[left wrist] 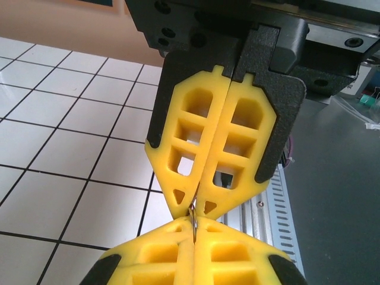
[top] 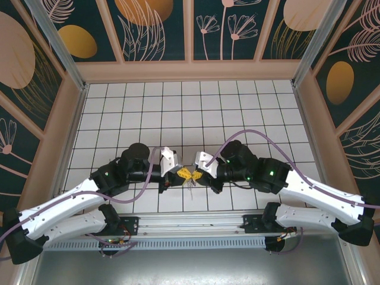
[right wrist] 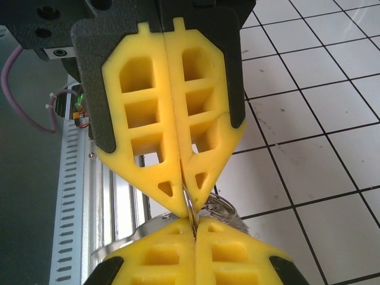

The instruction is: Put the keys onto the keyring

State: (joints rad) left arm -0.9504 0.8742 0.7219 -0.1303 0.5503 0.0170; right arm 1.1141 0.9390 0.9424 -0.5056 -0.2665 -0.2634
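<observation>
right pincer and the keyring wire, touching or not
Touching. The right wrist view shows the thin keyring wire running straight into the seam of the closed right pincer, pinched between its yellow tips.

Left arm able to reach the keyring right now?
Looks like yes: left end effector is shut on the keyring, at its thin metal ring, tip to tip with the right end effector.

I have my left tool [top: 181, 173] and right tool [top: 196, 174] meeting tip to tip above the near middle of the worktop [top: 178, 107], one coming in from the left, the other from the right. The keyring [right wrist: 189, 206] sits between the two tips, pinched by both closed tools. The keys [top: 190, 183] hang just below that meeting point, towards the near edge.
</observation>
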